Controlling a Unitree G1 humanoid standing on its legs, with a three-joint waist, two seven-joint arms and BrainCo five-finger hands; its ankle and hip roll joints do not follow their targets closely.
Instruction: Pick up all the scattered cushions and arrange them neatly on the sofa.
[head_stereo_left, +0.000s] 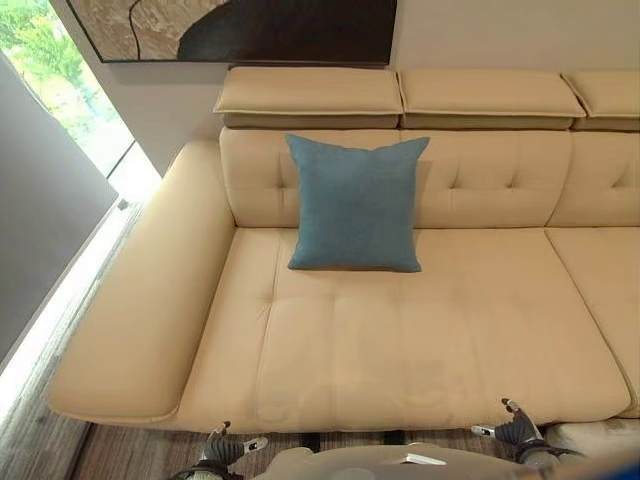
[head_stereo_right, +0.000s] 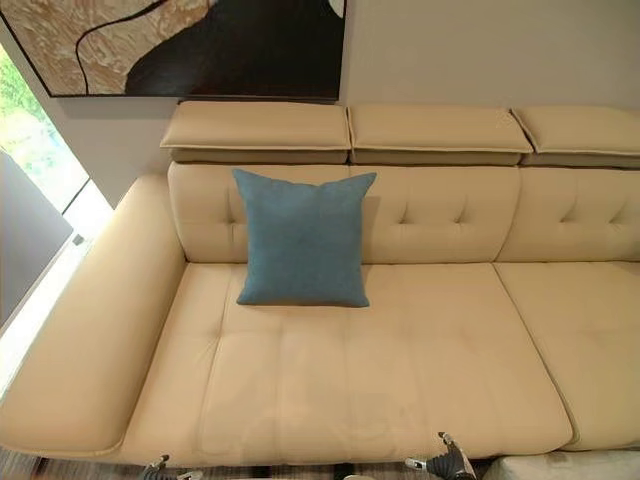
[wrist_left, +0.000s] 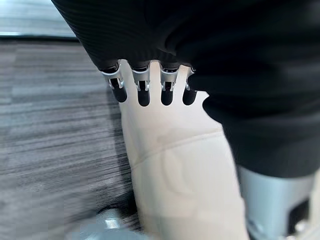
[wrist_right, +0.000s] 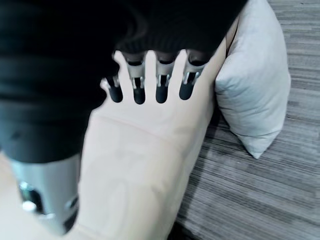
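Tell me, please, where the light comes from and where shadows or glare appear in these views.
Left eye view: daylight from the window is washed out and lays a bright strip on the floor beside the sofa; the blue cushion throws a soft shadow on the seat below it. Right wrist view: the white cushion leaves a dark shadow where it meets the sofa's base.

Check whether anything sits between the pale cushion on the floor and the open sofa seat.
Nothing visible blocks it. The pale grey fabric cushion leans against the front of the beige leather sofa, whose seat lies bare apart from the blue square cushion propped against the backrest.
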